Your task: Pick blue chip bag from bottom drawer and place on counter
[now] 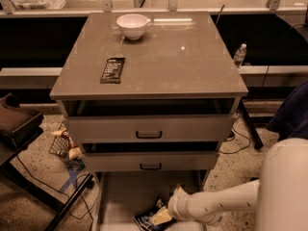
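The blue chip bag [146,219] lies crinkled at the front of the open bottom drawer [125,196], on its pale floor. My gripper [162,217] is down in that drawer, right against the bag's right side, at the end of my white arm [216,207], which comes in from the lower right. The bag's right part is hidden by the gripper. The counter [163,57] is the grey-brown glossy top of the cabinet above.
A white bowl [133,26] and a flat black bar wrapper [112,70] lie on the counter. Two upper drawers with black handles [148,134] stand slightly open above my arm. A dark cart [17,121] and cables are at left, a water bottle [239,55] at right.
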### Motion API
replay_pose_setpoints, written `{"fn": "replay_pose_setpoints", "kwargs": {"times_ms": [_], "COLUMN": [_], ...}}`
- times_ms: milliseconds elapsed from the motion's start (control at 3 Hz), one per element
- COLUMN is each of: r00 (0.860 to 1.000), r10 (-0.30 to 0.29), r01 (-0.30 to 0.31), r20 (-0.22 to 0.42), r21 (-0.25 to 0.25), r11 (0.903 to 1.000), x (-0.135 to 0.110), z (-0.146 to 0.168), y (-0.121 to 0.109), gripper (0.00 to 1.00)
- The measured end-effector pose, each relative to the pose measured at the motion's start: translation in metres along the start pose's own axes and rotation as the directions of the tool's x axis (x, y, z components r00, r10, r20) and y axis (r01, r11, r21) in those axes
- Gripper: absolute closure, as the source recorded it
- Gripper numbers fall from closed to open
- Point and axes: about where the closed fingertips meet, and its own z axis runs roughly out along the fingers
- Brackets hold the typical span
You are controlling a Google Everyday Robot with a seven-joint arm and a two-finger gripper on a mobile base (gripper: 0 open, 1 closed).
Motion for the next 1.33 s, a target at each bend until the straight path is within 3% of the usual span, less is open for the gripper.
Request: {"fn": "replay_pose_setpoints", "kwargs": {"times_ms": [333,667,1000,1333], "r00": [1.000,0.999,0.997,0.997], "r10": [0.018,0.038,0.036,0.035], "r01": [-0.019,-0.038,-0.039,-0.038], "r20": [-0.011,-0.019,-0.061,-0.063], "r21": [-0.026,-0.039,-0.046,-0.051], "r11": [0.9995,0.9985,0.9982,0.9980], "x": [0.039,0.062,0.085,0.086], "z": [0.072,0.106,0.135,0.138], "y": [0.007,0.011,0.019,0.021], "gripper": [0.00,0.00,0.18,0.41]}}
